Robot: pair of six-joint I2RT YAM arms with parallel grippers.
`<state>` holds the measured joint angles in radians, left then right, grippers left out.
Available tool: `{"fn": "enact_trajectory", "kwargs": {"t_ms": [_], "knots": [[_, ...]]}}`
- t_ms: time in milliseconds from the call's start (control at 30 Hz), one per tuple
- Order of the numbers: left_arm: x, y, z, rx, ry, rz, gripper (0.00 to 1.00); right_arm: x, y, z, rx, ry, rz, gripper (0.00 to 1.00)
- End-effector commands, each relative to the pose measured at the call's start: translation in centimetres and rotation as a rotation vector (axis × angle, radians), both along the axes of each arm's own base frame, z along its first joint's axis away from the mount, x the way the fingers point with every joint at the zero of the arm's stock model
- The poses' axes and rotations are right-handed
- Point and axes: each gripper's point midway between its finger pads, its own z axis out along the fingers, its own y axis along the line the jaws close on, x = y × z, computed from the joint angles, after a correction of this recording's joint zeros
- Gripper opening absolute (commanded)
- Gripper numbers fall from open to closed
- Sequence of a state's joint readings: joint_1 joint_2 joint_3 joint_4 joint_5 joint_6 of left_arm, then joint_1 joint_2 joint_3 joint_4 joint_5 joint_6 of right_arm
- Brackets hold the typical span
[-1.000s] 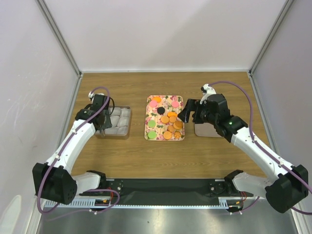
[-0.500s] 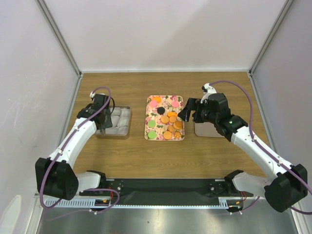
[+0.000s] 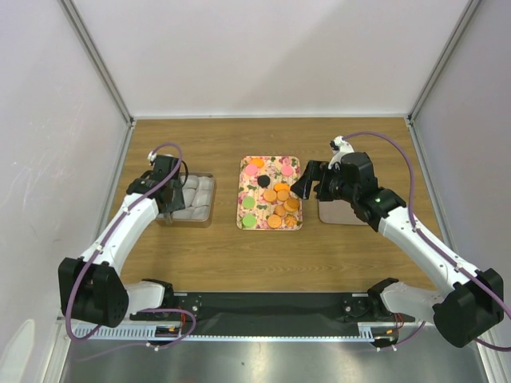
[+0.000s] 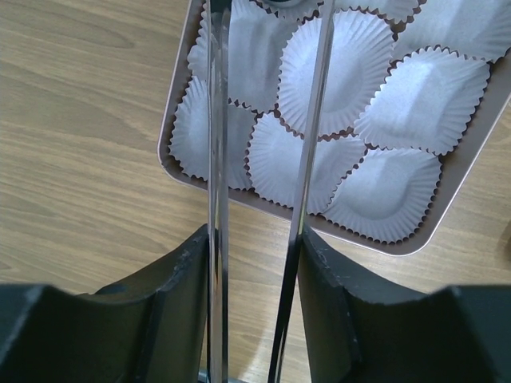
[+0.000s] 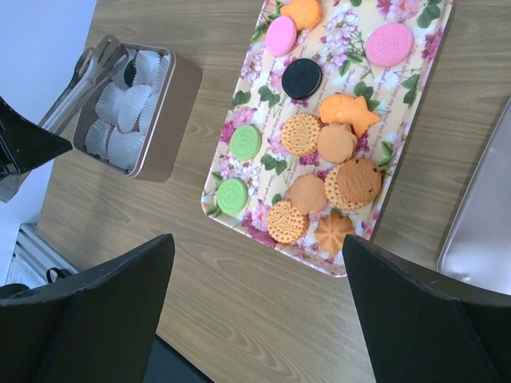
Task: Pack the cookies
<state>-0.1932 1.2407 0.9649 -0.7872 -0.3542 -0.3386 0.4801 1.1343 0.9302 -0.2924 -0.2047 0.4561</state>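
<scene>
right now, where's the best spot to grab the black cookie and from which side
Pinch the black cookie across its round rim, coming straight down. It lies flat on the floral tray, so only the edge offers a hold. In the right wrist view bare tray shows left and right of it; a pink cookie sits close above it.

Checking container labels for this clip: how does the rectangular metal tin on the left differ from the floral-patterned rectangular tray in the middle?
The plain metal tin has tall walls; the floral-patterned tray is nearly flat. The tin holds white fluted paper cups; the tray holds the cookies. The tin is smaller than the tray. Both are rectangular with rounded corners and rest on the wooden table.
</scene>
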Motion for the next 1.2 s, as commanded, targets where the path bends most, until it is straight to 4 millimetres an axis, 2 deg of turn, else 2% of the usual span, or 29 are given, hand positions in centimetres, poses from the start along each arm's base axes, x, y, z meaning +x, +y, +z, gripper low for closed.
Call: {"fn": "enact_trajectory", "kwargs": {"t_ms": [0,167,233,333,367,467,500,667,700,767,800,833,933,1100,1167], "knots": [[0.7,-0.2,1.7,-0.018,-0.07,-0.016,0.47,0.5,0.4,1.7,0.041,-0.049,0.01,0.94],[0.5,-1.4,4.4,-0.035,-0.121,-0.054,0.46,0.4,0.4,2.0,0.043,-0.053,0.008,0.94],[0.6,-2.8,5.9,-0.053,-0.15,-0.092,0.46,0.5,0.2,2.3,0.041,-0.059,-0.001,0.94],[0.8,-5.5,7.9,-0.083,-0.199,-0.143,0.46,0.6,-0.3,2.7,0.032,-0.073,-0.03,0.94],[0.9,-7.3,8.6,-0.09,-0.209,-0.191,0.47,0.8,-0.8,2.7,0.023,-0.078,-0.054,0.94],[1.4,-10.1,8.4,-0.078,-0.194,-0.232,0.46,0.8,-2.1,3.5,-0.001,-0.099,-0.118,0.94],[1.4,-12.3,8.9,-0.089,-0.204,-0.286,0.47,0.7,-2.5,3.6,-0.011,-0.103,-0.131,0.94],[2.1,-18.6,7.9,-0.119,-0.185,-0.402,0.48,-0.1,-4.4,3.8,-0.045,-0.11,-0.194,0.94],[2.2,-20.4,7.3,-0.126,-0.171,-0.436,0.48,0.0,-5.1,4.0,-0.054,-0.123,-0.224,0.94],[2.4,-22.5,6.0,-0.107,-0.139,-0.467,0.5,-0.4,-5.8,3.8,-0.065,-0.113,-0.235,0.95],[2.4,-22.7,6.4,-0.111,-0.146,-0.469,0.5,-0.4,-6.0,3.6,-0.069,-0.108,-0.239,0.94],[2.6,-23.1,5.3,-0.096,-0.122,-0.466,0.5,-0.5,-6.2,3.8,-0.067,-0.112,-0.242,0.94],[2.9,-24.5,3.9,-0.098,-0.1,-0.485,0.5,-0.8,-6.5,3.9,-0.068,-0.112,-0.238,0.95],[3.2,-25.1,2.9,-0.084,-0.082,-0.493,0.51,-0.6,-6.9,3.7,-0.082,-0.112,-0.241,0.95],[3.2,-25.1,2.3,-0.075,-0.07,-0.491,0.51,-0.8,-6.4,3.6,-0.072,-0.104,-0.212,0.95]]}}
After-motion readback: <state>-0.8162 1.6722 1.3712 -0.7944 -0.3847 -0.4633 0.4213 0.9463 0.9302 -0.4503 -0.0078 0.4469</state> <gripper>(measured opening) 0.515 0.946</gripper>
